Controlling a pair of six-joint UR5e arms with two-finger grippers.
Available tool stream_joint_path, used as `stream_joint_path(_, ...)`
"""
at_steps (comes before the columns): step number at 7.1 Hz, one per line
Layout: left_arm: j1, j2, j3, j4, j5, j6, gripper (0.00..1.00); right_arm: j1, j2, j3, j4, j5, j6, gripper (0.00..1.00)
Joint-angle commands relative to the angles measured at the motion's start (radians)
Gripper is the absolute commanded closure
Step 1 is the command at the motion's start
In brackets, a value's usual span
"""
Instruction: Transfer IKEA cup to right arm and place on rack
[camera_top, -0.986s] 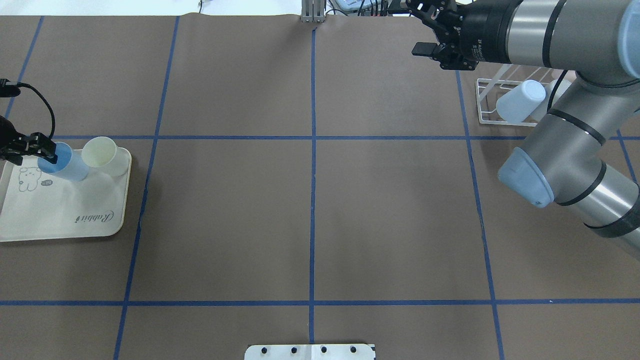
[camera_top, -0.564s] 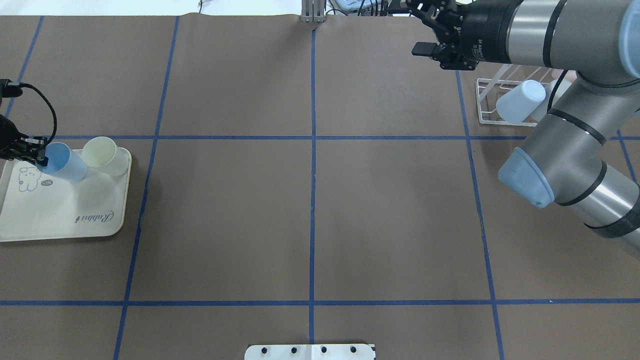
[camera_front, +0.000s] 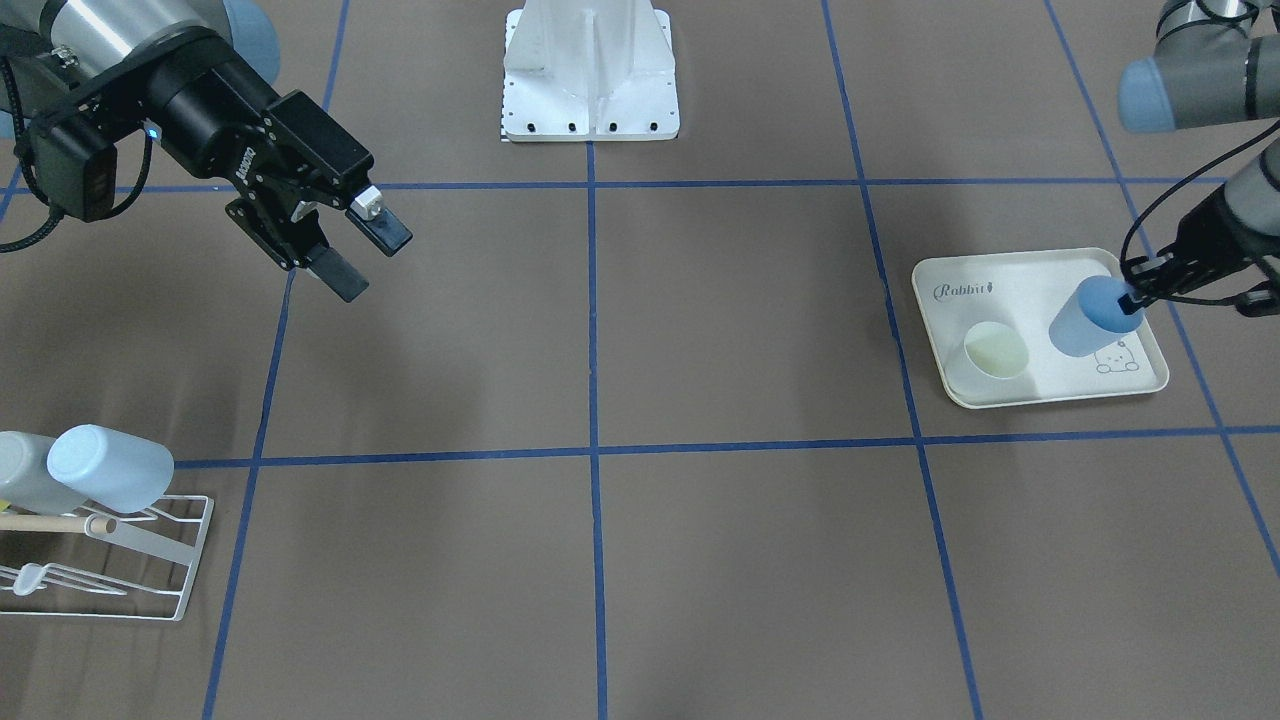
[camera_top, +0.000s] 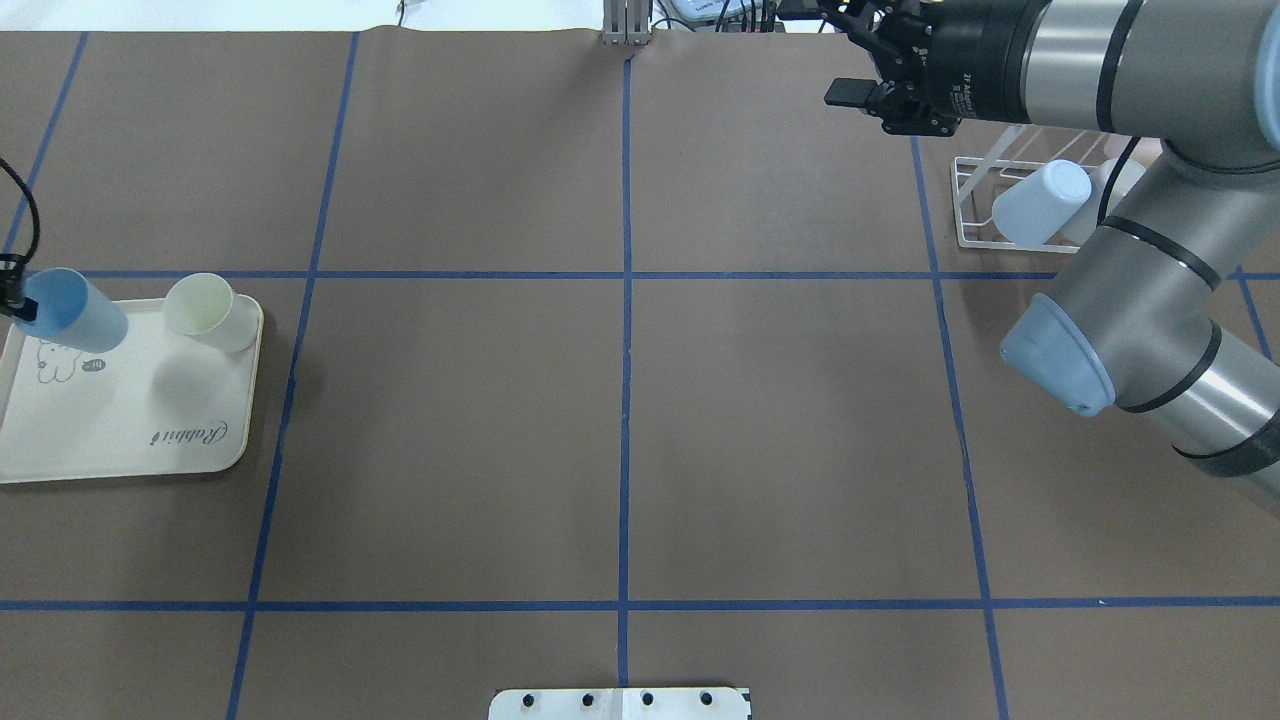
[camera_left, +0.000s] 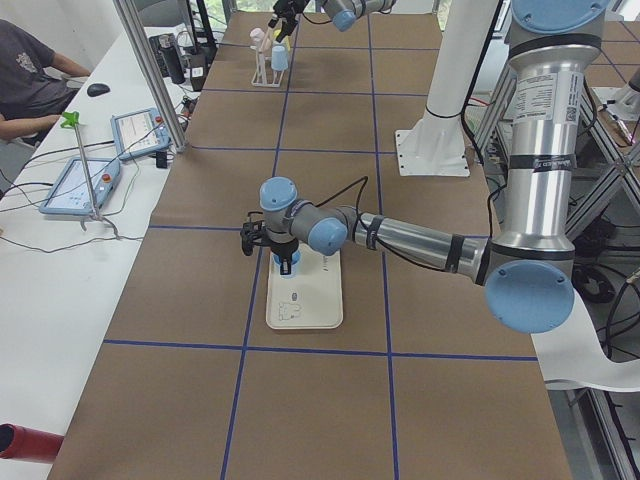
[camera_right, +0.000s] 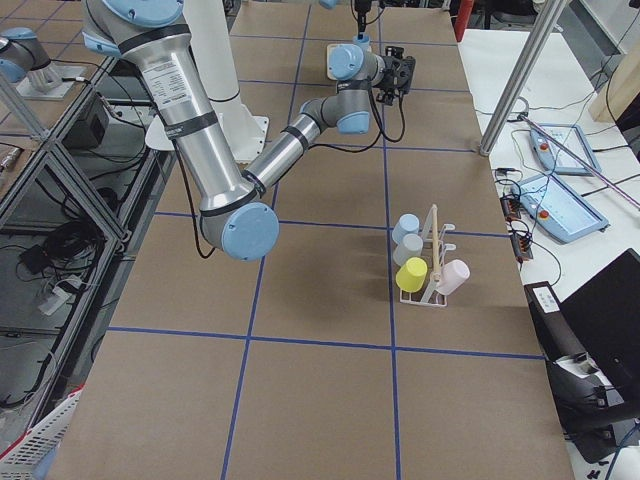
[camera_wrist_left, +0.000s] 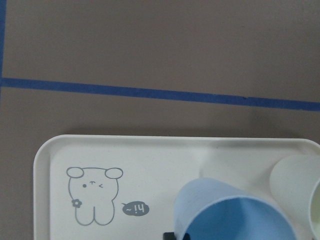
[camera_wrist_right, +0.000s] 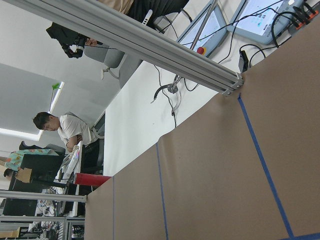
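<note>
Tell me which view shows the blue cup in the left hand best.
Exterior front-facing: the blue cup shows whole, tilted above the cream tray, the left hand pinching its rim. Overhead catches the cup at the frame's edge, hand almost cut off. The left wrist view crops it at the bottom; exterior left shows it small.

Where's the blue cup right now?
Overhead view, far left: the blue cup hangs tilted in the left gripper over the rabbit-print corner of the tray, beside the pale yellow cup.
</note>
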Motion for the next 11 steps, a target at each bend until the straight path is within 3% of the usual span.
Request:
stream_joint_path(1, -0.128, 0.003, -0.153, 0.232, -0.017, -0.002, 1.0, 0.001, -0.004, 0.005, 0.0, 0.0, 0.002, 0.0)
stream_joint_path(3, -0.126, -0.06, -0.204, 0.226, 0.094, -0.228, 1.0, -0.014, -0.001, 0.006, 0.0, 0.0, 0.012, 0.0)
stream_joint_path(5, -0.063, -0.072, -0.207, -0.042, 0.121, -0.598, 1.0, -0.024, 0.001, 0.006, 0.0, 0.0, 0.022, 0.0)
stream_joint_path(8, 0.139, -0.083, -0.201, -0.46, 0.326, -1.059, 1.0, -0.036, 0.018, 0.008, 0.0, 0.001, 0.061, 0.0)
stream_joint_path(9, 0.241, -0.088, -0.197, -0.636, 0.44, -1.266, 1.0, -0.045, 0.031, 0.011, 0.0, 0.0, 0.09, 0.0)
stream_joint_path(11, 0.529, -0.123, -0.195, -0.859, 0.832, -1.483, 1.0, -0.068, 0.041, 0.022, 0.002, 0.001, 0.111, 0.0)
